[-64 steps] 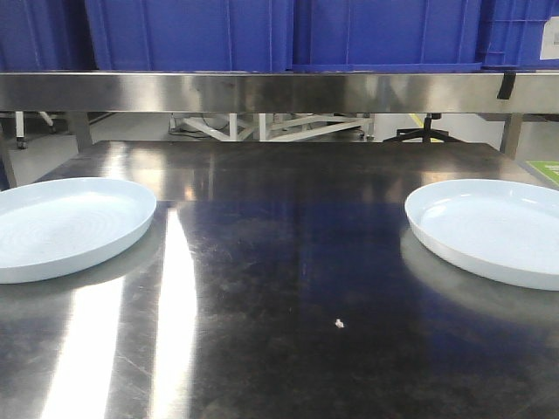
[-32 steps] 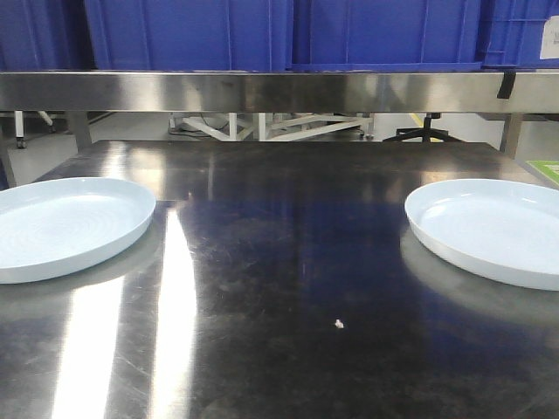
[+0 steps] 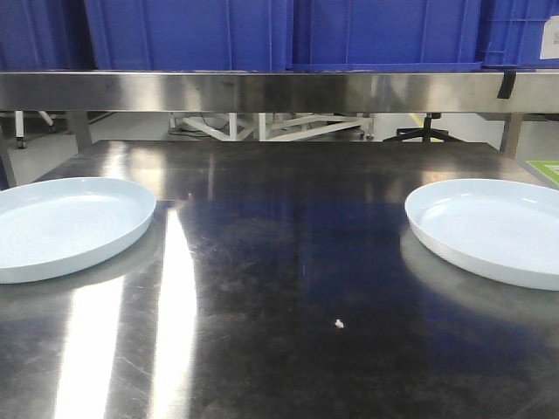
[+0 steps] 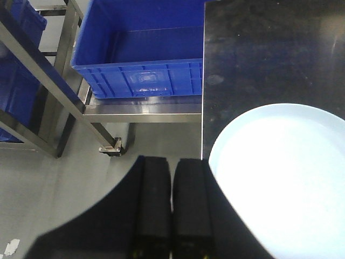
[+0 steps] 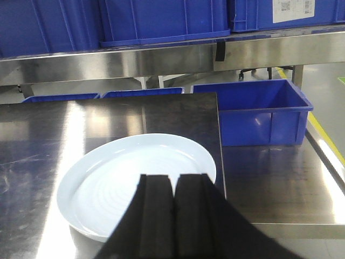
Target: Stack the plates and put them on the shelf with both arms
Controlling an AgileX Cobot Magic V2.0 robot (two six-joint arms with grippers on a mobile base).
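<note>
Two pale bluish-white plates lie flat on the steel table, far apart: the left plate (image 3: 65,223) (image 4: 285,178) at the table's left edge and the right plate (image 3: 493,227) (image 5: 124,181) at its right edge. Neither arm shows in the front view. In the left wrist view my left gripper (image 4: 172,162) is shut and empty, hanging over the floor just off the table edge, beside the left plate's rim. My right gripper (image 5: 173,178) is shut and empty too, raised over the near part of the right plate.
A steel shelf rail (image 3: 279,92) runs across the back above the table, with blue crates (image 3: 288,30) on it. A blue bin (image 4: 143,59) sits on a low rack left of the table. Another blue bin (image 5: 259,110) stands right of the table.
</note>
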